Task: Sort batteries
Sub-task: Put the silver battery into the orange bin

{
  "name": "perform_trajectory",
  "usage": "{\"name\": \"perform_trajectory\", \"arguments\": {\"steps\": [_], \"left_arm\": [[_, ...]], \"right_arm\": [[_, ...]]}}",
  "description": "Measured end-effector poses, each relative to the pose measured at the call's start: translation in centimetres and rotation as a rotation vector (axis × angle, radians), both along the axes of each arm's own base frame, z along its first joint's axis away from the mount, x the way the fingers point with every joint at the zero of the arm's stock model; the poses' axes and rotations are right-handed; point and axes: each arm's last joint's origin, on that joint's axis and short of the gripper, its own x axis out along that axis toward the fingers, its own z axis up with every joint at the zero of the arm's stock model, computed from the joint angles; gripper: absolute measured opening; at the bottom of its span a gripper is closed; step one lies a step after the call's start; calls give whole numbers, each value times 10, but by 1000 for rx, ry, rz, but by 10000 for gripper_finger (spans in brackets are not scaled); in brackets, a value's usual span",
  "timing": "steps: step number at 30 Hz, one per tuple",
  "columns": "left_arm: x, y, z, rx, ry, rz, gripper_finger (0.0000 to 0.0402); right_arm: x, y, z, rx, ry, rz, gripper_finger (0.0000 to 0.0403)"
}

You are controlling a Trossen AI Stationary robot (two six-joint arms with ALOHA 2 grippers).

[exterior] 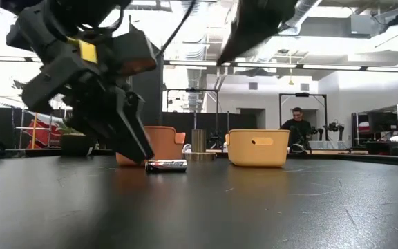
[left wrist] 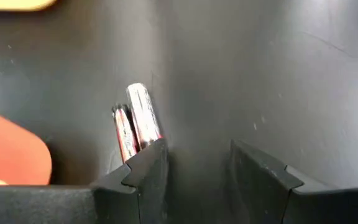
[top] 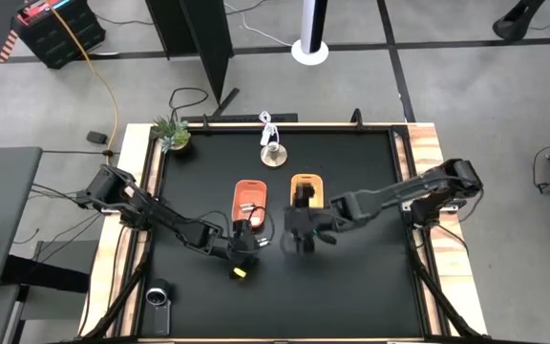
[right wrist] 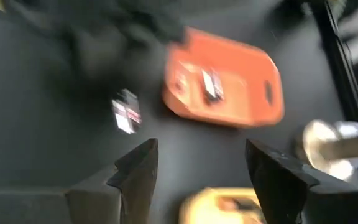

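Two batteries lie side by side on the black table in the left wrist view, one silvery point(left wrist: 143, 115) and one dark with reddish marks point(left wrist: 124, 132). They also show in the low view point(exterior: 168, 165) and the right wrist view point(right wrist: 127, 115). My left gripper point(left wrist: 197, 171) is open and low over the table point(top: 244, 241), with one fingertip point(left wrist: 148, 165) right at the batteries' near end. My right gripper point(right wrist: 197, 165) is open and empty, above the table near the yellow tray point(top: 302, 234). The orange tray point(right wrist: 222, 78) holds other batteries point(right wrist: 211, 84). My left gripper has one fingertip point(exterior: 142, 155) down at the table beside the near end of the two batteries point(left wrist: 135, 146), which lie outside the gap between the fingers. I cannot tell whether the fingertip touches them. The batteries lie flat on the table.
The orange tray point(top: 249, 199) and the yellow tray point(top: 306, 189) stand side by side mid-table. A silvery cylinder point(top: 273, 153) stands behind them and a small plant point(top: 172, 134) at the far left corner. A person point(exterior: 297, 126) sits in the room beyond.
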Motion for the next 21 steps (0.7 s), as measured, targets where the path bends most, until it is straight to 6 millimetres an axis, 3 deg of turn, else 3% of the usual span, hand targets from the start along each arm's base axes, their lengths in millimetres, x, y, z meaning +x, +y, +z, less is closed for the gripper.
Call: {"name": "perform_trajectory", "arguments": {"steps": [6, 12, 21], "left_arm": [[11, 0, 8, 40, -50, 44, 173], [14, 4, 2, 43, -38, 64, 173], [17, 8, -11, 6, 5, 65, 173]], "right_arm": [[-9, 37, 5, 23, -54, 66, 254], [-20, 71, 3, 64, -61, 129, 254], [-32, 98, 3, 94, -93, 116, 254]]}}
